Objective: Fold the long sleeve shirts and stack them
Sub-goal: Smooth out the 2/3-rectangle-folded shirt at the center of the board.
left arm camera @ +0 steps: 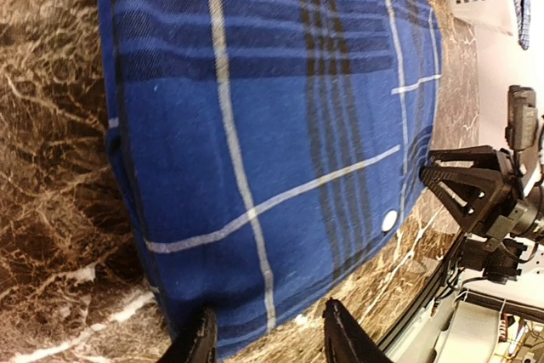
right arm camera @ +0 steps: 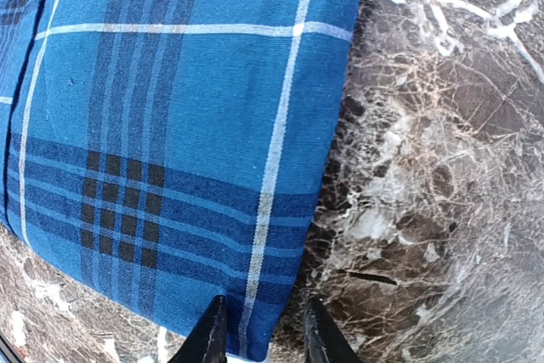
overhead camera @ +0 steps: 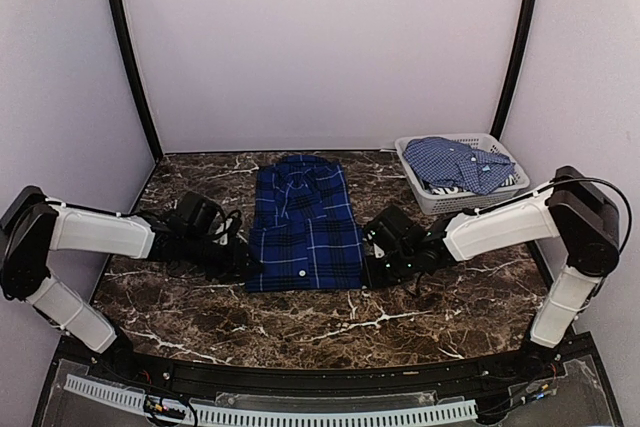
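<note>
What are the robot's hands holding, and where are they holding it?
Nothing yet, it seems. The left gripper and the right gripper stand open astride the near corners of the dark plaid shirt, which lies flat on the table.

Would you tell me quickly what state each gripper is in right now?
Left gripper: open, astride the plaid shirt's hem.
Right gripper: open, astride its corner.

Marble table (overhead camera: 300, 322): plaid shirt (overhead camera: 303, 222), basket (overhead camera: 432, 199)
</note>
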`<state>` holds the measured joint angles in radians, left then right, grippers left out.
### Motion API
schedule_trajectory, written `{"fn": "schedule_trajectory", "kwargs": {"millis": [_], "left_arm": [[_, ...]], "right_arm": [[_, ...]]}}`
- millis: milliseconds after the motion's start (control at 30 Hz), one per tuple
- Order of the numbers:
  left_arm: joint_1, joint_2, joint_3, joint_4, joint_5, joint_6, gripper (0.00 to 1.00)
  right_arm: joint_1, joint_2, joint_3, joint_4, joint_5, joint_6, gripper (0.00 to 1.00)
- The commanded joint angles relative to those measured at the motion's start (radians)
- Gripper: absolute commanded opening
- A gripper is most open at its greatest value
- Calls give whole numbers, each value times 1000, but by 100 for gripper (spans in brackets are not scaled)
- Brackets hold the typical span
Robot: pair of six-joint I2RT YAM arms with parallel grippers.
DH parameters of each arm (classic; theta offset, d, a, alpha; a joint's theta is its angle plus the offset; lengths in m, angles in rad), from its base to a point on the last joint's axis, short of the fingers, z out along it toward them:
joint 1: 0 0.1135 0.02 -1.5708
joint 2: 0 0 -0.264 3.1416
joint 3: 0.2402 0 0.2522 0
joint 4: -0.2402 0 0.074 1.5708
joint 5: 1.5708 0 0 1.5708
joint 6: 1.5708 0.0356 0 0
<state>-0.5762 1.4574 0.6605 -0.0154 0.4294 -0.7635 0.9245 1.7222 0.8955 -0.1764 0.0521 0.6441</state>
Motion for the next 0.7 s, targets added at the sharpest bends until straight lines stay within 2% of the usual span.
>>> {"fn": "schedule_trajectory", "kwargs": {"millis": [0, 200, 433, 667], "left_arm": [[-4, 34, -31, 21, 32, -31, 40], [-4, 35, -28, -66, 1, -18, 38], [-4, -86, -10, -192, -72, 7, 37], [-4, -150, -73, -184, -65, 11, 31]], "right_arm": [[14, -30, -15, -47, 18, 2, 29], [16, -64, -6, -62, 5, -3, 31], [16, -119, 2, -86, -14, -2, 32], [14, -105, -32, -38, -47, 14, 28]]}}
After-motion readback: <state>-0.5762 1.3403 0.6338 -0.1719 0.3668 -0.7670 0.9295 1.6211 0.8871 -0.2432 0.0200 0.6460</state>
